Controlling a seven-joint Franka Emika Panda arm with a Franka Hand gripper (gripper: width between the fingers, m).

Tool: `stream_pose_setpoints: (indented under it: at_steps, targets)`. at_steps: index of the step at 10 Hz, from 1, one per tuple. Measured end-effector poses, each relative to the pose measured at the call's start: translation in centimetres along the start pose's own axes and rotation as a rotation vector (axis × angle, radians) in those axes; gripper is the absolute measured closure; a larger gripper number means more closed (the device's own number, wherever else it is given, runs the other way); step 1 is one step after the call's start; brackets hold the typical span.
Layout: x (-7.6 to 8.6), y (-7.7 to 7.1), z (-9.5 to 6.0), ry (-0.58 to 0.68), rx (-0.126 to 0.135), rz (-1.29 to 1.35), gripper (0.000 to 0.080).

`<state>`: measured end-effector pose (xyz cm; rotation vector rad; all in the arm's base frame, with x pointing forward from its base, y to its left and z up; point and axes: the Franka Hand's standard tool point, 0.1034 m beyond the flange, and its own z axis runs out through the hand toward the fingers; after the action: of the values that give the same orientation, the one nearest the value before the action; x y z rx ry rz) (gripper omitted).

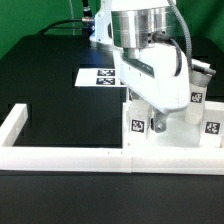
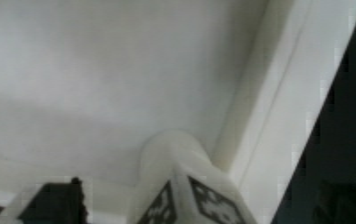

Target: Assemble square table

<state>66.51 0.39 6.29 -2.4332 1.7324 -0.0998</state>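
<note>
The white square tabletop [image 1: 178, 146] lies flat at the exterior view's lower right, against the border wall. Tagged white legs stand upright on it at the back right [image 1: 197, 98] and at the right [image 1: 212, 127]. My gripper [image 1: 147, 116] points straight down over the slab's near left part, where tagged leg faces show on its left [image 1: 135, 125] and right [image 1: 157, 125]. In the wrist view a tagged leg [image 2: 189, 185] stands between the jaws with its far end on the slab [image 2: 104, 80]. The dark left finger [image 2: 59, 200] stands apart from the leg. The right finger is not distinct.
The long low white border wall [image 1: 70, 154] runs along the front and turns back at the exterior view's left [image 1: 12, 122]. The marker board [image 1: 100, 76] lies on the black table behind the arm. In the wrist view a pale raised strip [image 2: 285, 95] edges the slab, with black table beyond.
</note>
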Motion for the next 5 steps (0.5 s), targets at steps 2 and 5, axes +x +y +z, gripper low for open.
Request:
stream_pose_setpoints:
  at_steps: [2, 5]
  targets:
    - [0.1, 0.0, 0.0, 0.002, -0.002, -0.193, 0.0151]
    - [0.9, -0.3, -0.6, -0.011, -0.016, -0.553, 0.0151]
